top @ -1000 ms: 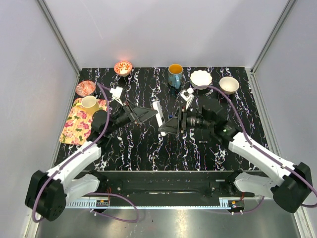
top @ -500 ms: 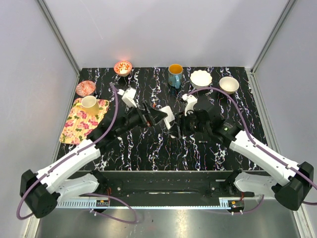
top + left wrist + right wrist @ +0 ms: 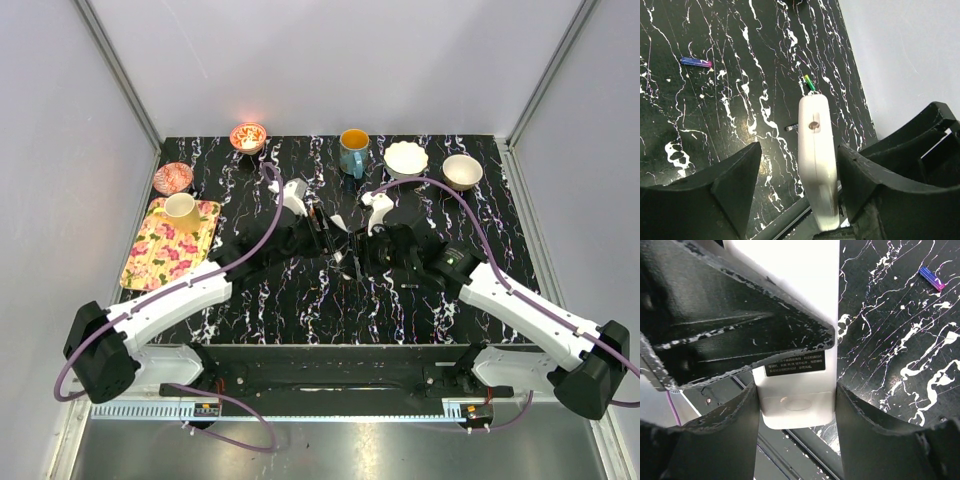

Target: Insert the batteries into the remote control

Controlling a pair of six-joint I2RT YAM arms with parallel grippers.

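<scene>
The white remote control point(image 3: 796, 385) hangs above the table with my right gripper point(image 3: 796, 390) shut on its two long sides, its plain back and a black label facing the camera. My left gripper point(image 3: 799, 150) straddles the same remote point(image 3: 815, 150), seen edge-on. Its jaws stand open, with a wide gap on the left and a narrow one on the right. One left finger point(image 3: 740, 315) crosses over the remote's upper half. On the table lie a blue-purple battery point(image 3: 696, 62), a green-tipped battery point(image 3: 810, 82) and a small dark one point(image 3: 791, 128). In the top view both grippers meet at the remote point(image 3: 343, 238).
A floral tray point(image 3: 160, 255) with a yellow cup point(image 3: 182, 210) lies at the left edge. Along the back stand a red bowl point(image 3: 173, 178), an orange bowl point(image 3: 248, 136), a blue mug point(image 3: 353, 150), a white bowl point(image 3: 406, 158) and a beige bowl point(image 3: 462, 170).
My left arm moved a little right to the remote, and its jaws narrowed around it. My right gripper kept its hold and shifted slightly.
</scene>
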